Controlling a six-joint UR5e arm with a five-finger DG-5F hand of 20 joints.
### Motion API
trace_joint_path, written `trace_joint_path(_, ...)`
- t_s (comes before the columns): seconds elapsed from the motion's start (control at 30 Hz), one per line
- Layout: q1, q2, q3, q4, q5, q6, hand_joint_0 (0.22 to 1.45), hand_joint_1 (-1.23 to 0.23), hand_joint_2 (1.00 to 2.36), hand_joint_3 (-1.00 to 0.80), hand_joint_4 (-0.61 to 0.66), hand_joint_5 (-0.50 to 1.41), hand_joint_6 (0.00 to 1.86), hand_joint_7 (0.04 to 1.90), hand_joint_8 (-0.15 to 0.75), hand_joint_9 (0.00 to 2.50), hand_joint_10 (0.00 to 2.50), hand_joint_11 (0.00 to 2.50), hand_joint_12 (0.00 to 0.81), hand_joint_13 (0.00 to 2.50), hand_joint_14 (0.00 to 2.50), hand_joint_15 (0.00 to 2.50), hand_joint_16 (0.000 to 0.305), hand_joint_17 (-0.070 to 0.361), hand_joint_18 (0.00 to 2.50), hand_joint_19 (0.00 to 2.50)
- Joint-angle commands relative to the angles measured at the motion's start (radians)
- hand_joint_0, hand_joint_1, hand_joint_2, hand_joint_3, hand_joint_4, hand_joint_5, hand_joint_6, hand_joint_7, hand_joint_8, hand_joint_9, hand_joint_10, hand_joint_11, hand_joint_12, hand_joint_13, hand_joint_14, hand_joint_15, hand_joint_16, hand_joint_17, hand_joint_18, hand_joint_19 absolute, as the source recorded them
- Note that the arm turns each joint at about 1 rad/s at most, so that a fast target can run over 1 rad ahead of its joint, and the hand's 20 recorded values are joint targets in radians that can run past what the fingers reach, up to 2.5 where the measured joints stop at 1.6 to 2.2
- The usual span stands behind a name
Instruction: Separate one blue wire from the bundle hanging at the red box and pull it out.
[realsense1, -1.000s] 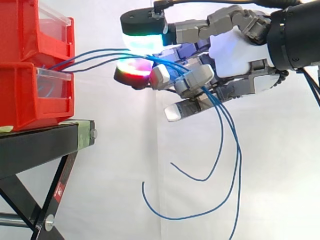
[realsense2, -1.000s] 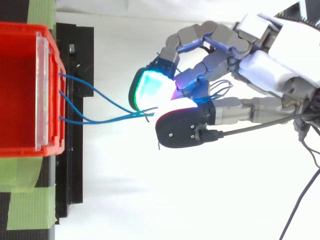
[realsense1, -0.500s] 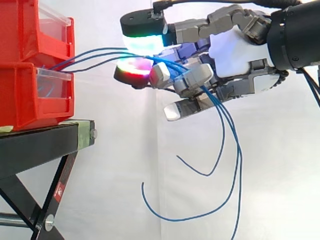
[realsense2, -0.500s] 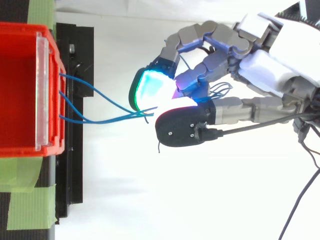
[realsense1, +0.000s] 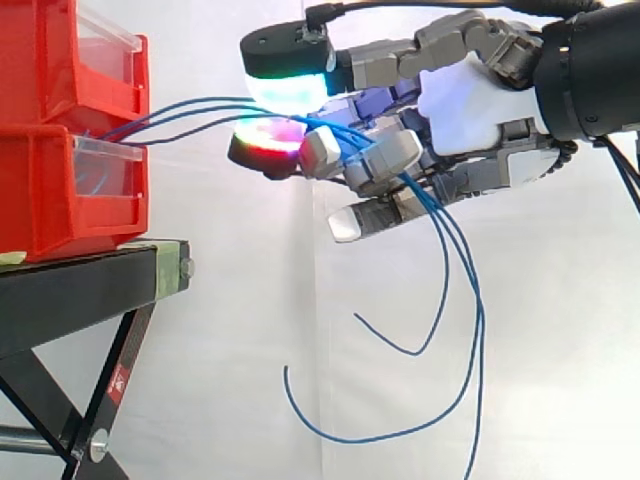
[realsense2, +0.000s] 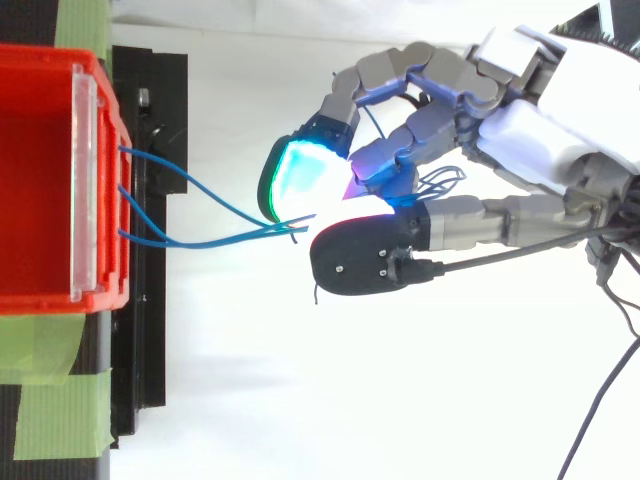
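- Hand (realsense1: 460, 100): enters from the right, level with the bins. Its fingers are curled and closed on the blue wires (realsense1: 190, 106), and the glowing pads (realsense1: 288, 85) sit just above and below the strands.
- Blue wires: they leave the front of the lower red bin (realsense1: 60, 195), span the gap to the hand, pass through the curled fingers and hang in loose loops below it. Seen from above, three strands leave the bin apart and converge near the pads.
- Bins stand on the black stand (realsense1: 80, 285).
- Step in hand, as judged: separation is unfinished. More than one strand appears caught in the grasp, and none is free of the bin.
- Next move calls for isolating a single strand between the pads, letting the others drop, then pulling straight away from the bin without shifting it.
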Motion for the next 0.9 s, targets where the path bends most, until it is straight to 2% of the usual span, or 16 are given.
trace_joint_path(0.0, -0.001, 0.000, -0.001, 0.000, 0.000, 0.001, 0.71, -0.95, 1.02, -0.21, 0.20, -0.24, 0.97, 0.88, 0.330, 0.94, 0.01, 1.49, 0.443, 0.90, 0.94, 1.52, 0.055, 0.124, 0.82, 0.67)
trace_joint_path(0.5, -0.001, 0.000, 0.000, 0.000, 0.000, 0.011, 0.68, -0.98, 1.02, -0.20, 0.22, -0.25, 0.96, 0.90, 0.336, 0.88, 0.01, 1.50, 0.437, 0.85, 0.91, 1.54, 0.057, 0.128, 0.79, 0.65)
trace_joint_path(0.73, -0.001, 0.000, 0.000, 0.000, 0.000, 0.015, 0.68, -0.99, 1.02, -0.24, 0.23, -0.25, 0.95, 0.91, 0.338, 0.86, 0.01, 1.50, 0.439, 0.83, 0.90, 1.55, 0.058, 0.130, 0.79, 0.64)
trace_joint_path(0.87, -0.001, 0.000, 0.000, 0.000, 0.000, 0.026, 0.65, -0.97, 1.01, -0.33, 0.22, -0.25, 0.95, 0.88, 0.338, 0.87, 0.01, 1.48, 0.435, 0.83, 0.92, 1.54, 0.057, 0.129, 0.78, 0.65)
